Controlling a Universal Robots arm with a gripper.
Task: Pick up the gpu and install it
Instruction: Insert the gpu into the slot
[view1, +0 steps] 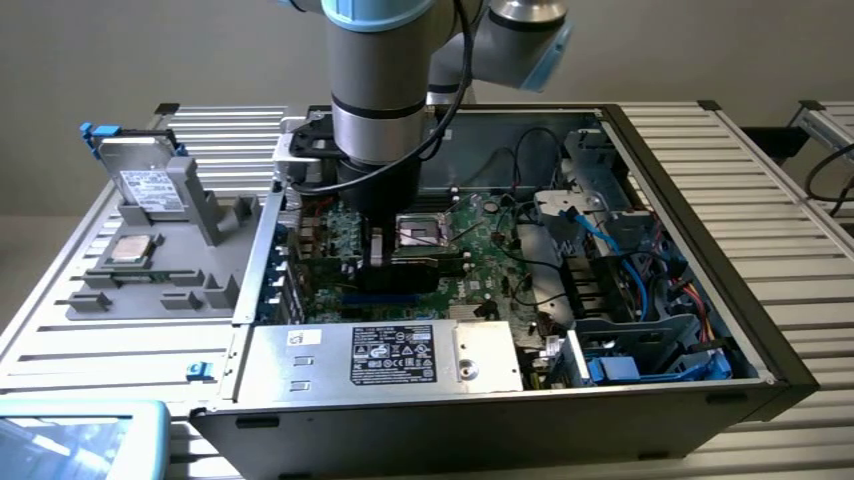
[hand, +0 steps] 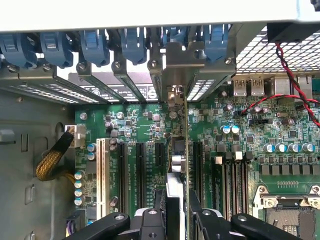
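slatted metal bench (view1: 80, 340) carries an open computer case (view1: 467, 430) lying on its side, and the arm reaches straight down into it. the step in hand looks like the install itself. the gripper (hand: 172, 215) has its jaws closed on the gpu (hand: 186, 150), which stands on edge over the motherboard (hand: 240, 145). it shows as a thin line running from the jaws toward the rear of the case, and its metal bracket (hand: 175, 62) sits among the slot openings under the blue latches (hand: 132, 45). whether its contact edge is already down in a slot i cannot tell (the card hides its own foot).

finishing this, i judge, calls for the card kept upright, square to the black slots (hand: 137, 172), and pressed evenly.

a white slot (hand: 101, 170) and a braided yellow cable (hand: 50, 165) lie to one side of the card. red and black wires (hand: 285, 65) lie to the other, near but not touching it. in the exterior view the power supply (view1: 394, 355) sits just in front of the arm, with blue cables (view1: 587, 225) toward the exterior view's right. a hard drive (view1: 150, 188) stands in a grey holder (view1: 174, 270) at the exterior view's left, well apart.
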